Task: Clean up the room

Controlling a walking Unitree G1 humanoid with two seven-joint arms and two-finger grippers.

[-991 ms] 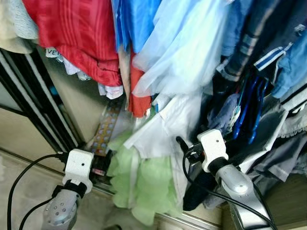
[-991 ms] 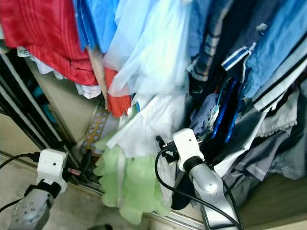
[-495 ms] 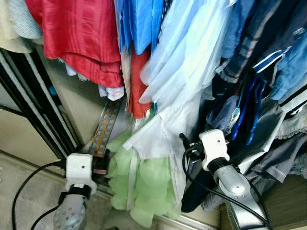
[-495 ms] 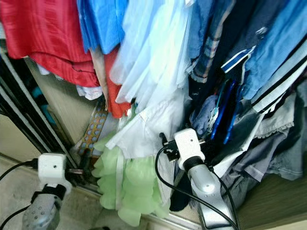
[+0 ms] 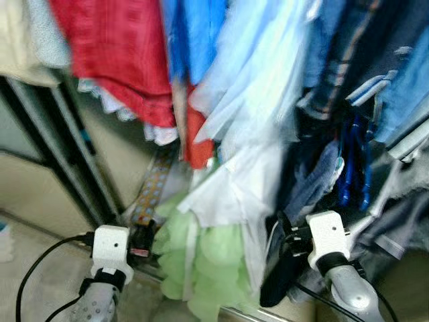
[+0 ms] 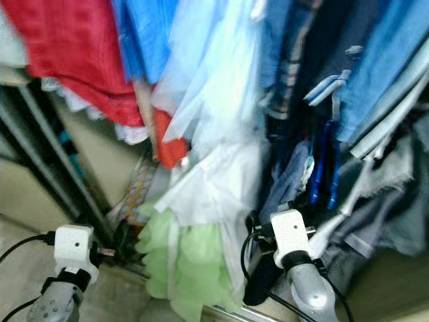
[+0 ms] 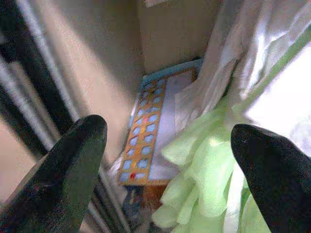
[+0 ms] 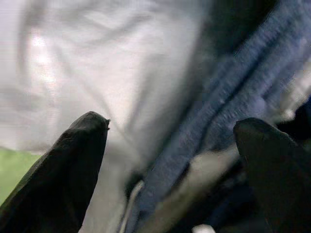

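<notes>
A wardrobe of hanging clothes is before me: a red garment (image 5: 120, 54), a bright blue one (image 5: 194, 33), a pale blue sheer one (image 5: 261, 80), a white garment (image 5: 234, 188) and under it a light green frilly garment (image 5: 201, 261). My left gripper (image 5: 141, 238) is low at the wardrobe's left corner, open, with nothing between its fingers (image 7: 73, 160); the green frills (image 7: 204, 165) lie just ahead. My right gripper (image 5: 285, 231) is open too, close to the white cloth (image 8: 97, 63) and a blue-grey cloth (image 8: 233, 111).
Dark and blue-striped clothes (image 5: 362, 67) and blue hangers (image 5: 352, 161) crowd the right side. A patterned board (image 7: 150, 131) leans in the wardrobe's left corner by its beige wall. Black sliding-door rails (image 5: 74, 154) run down the left. Pale floor lies lower left.
The picture has shifted and blurred, so the camera moved. Against the clothes, my right gripper sits lower and further right than before. The left gripper has hardly moved.
</notes>
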